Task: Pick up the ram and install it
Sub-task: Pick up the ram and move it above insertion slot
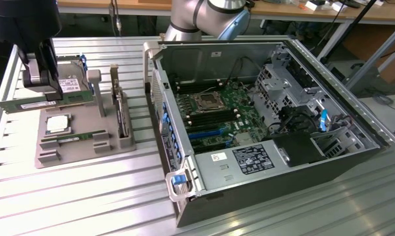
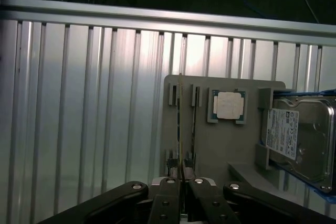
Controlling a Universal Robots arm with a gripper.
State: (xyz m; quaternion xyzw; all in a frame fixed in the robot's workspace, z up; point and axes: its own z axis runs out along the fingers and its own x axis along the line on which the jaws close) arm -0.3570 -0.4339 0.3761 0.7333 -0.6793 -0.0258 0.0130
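The ram (image 1: 23,105) is a long thin green stick, held level a little above the grey parts holder (image 1: 79,150) at the exterior view's left. My gripper (image 1: 45,94) is shut on it near its middle. The wrist view sees the ram (image 2: 181,124) edge-on as a thin line running out from between the fingers (image 2: 170,184), above the holder (image 2: 220,153). A second green stick (image 1: 73,138) still stands in the holder's front slot.
The holder also carries a square silver CPU (image 1: 58,124), an upright expansion card (image 1: 122,115) and a hard drive (image 2: 296,140). The open PC case (image 1: 315,162) lies at the exterior view's right, its motherboard (image 1: 214,115) exposed. Ribbed aluminium table (image 1: 73,196) underneath.
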